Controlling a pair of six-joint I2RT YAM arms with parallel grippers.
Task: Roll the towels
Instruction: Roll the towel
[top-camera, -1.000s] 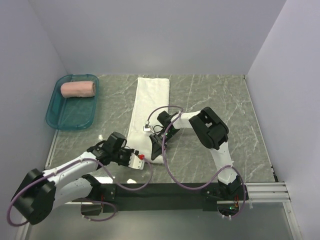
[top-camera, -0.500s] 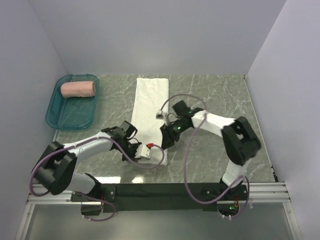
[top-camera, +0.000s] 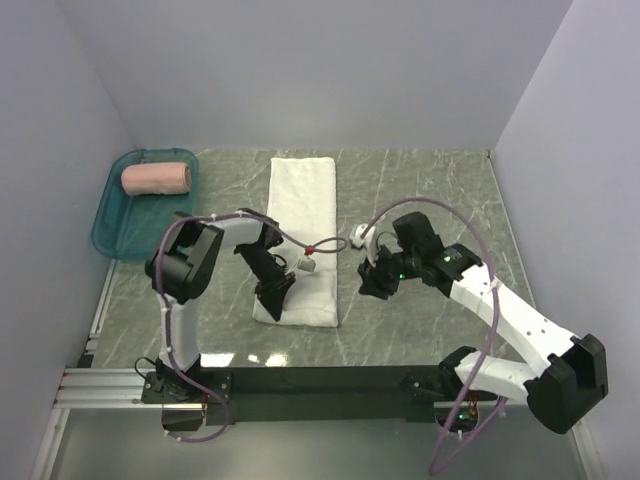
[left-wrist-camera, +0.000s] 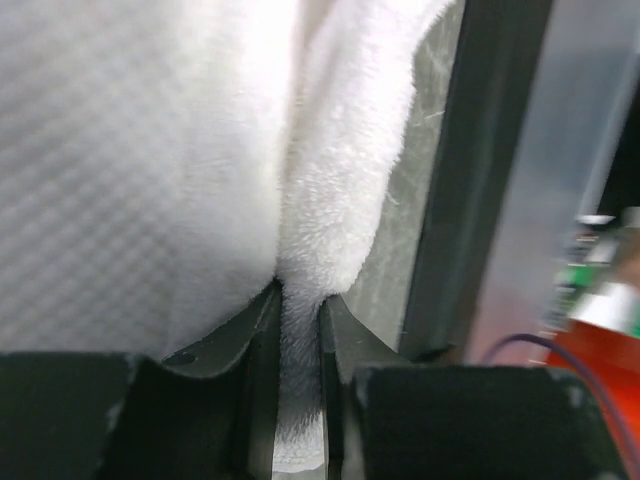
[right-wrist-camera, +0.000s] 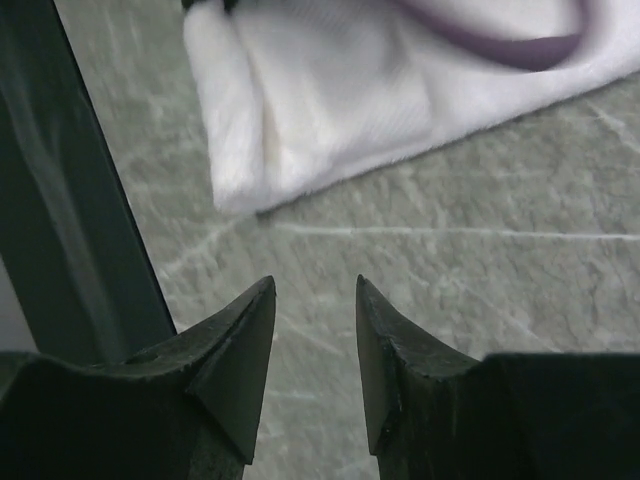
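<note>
The white towel (top-camera: 302, 210), folded into a long fluffy strip, is laid mid-table, its near-left edge clamped in the left gripper (top-camera: 272, 297). The right gripper (top-camera: 370, 283) is held apart, empty, beside it. 1 pink towel (top-camera: 156, 178) is seen rolled in the teal tray (top-camera: 140, 243).

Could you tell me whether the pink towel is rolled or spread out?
Rolled: the pink towel lies as a short cylinder in the tray.
</note>
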